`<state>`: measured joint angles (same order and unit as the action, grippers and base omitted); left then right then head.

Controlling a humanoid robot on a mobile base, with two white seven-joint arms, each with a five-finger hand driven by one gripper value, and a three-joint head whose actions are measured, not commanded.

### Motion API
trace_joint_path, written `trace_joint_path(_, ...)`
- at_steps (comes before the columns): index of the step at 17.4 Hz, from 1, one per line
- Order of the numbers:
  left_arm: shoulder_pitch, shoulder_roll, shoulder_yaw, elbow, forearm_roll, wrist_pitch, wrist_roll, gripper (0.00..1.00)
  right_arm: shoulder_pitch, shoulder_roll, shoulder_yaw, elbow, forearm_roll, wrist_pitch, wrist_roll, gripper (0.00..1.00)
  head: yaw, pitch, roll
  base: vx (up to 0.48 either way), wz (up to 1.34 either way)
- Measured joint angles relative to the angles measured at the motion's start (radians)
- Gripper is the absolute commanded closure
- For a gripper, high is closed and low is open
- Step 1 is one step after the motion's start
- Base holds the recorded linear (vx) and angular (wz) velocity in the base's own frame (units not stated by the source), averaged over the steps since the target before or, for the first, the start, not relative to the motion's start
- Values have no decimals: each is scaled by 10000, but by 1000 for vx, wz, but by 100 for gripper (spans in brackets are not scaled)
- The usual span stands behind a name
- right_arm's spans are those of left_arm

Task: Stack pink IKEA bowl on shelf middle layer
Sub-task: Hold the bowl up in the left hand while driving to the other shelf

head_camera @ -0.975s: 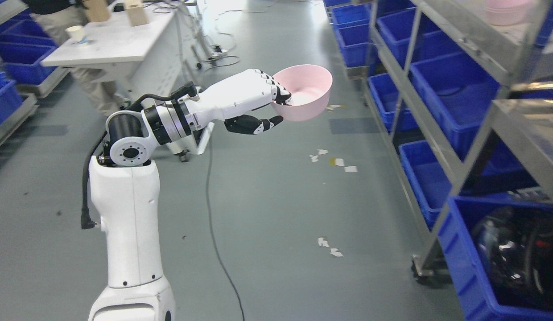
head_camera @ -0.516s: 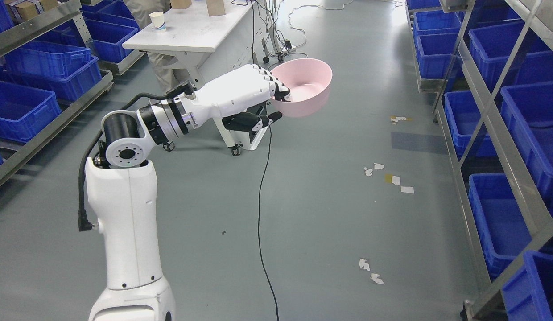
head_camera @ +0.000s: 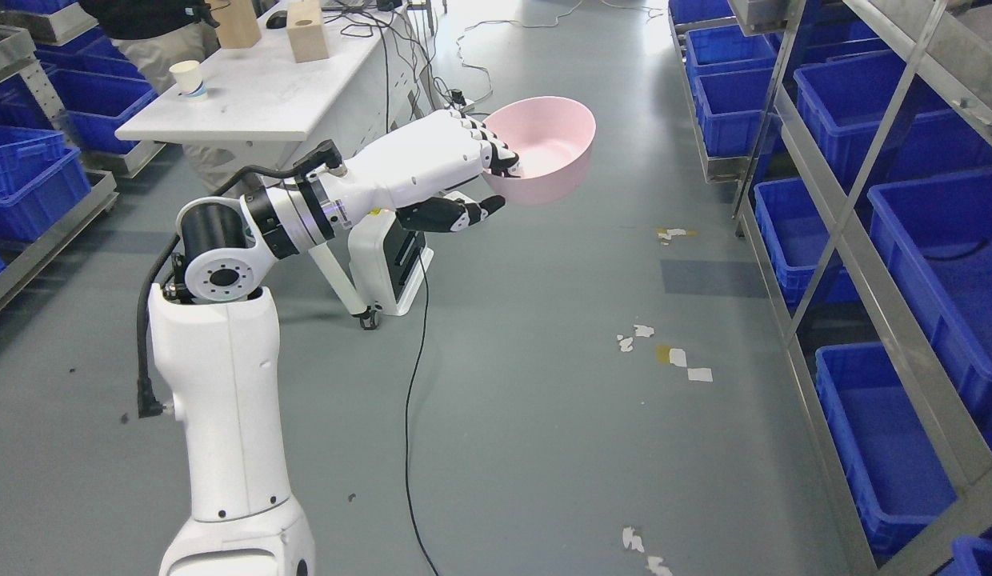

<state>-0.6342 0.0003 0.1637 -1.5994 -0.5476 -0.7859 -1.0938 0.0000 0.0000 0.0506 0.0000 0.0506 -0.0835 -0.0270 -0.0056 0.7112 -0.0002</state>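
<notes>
My left hand (head_camera: 496,186) holds a pink bowl (head_camera: 552,156) by its near rim, fingers hooked over the edge and thumb under it. The bowl hangs upright in the air above the grey floor, in the upper middle of the head view. The left arm rises from the bottom left and bends toward the bowl. A metal shelf rack (head_camera: 856,264) with blue bins runs along the right side, well to the right of the bowl. My right arm does not show.
A white table (head_camera: 264,104) with a paper cup (head_camera: 186,80) and wooden blocks stands behind the arm; a person stands at its far side. A black cable (head_camera: 412,376) trails across the floor. Blue bins (head_camera: 32,172) on low racks line the left edge. Paper scraps litter the floor.
The background has shifted, so I have moved; the shelf rack sits differently on the right. The left hand keeps the same hold on the bowl.
</notes>
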Motion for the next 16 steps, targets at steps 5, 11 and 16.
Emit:
trace_joint_path(5,3,-1,-3,-55,10,0,5,99,0,0,0,0,0,0,-1,0,0,0,0,448,-145)
trace_joint_path(11,-27,-4,-9,-96,10,0,6,98,-7,0,0,0,0,0,-39,0,0,0,0,455,-50)
trace_joint_path(16,-53,-4,-10,-115,4,0,7,98,-1,0,0,0,0,0,-5,0,0,0,0,477,-4)
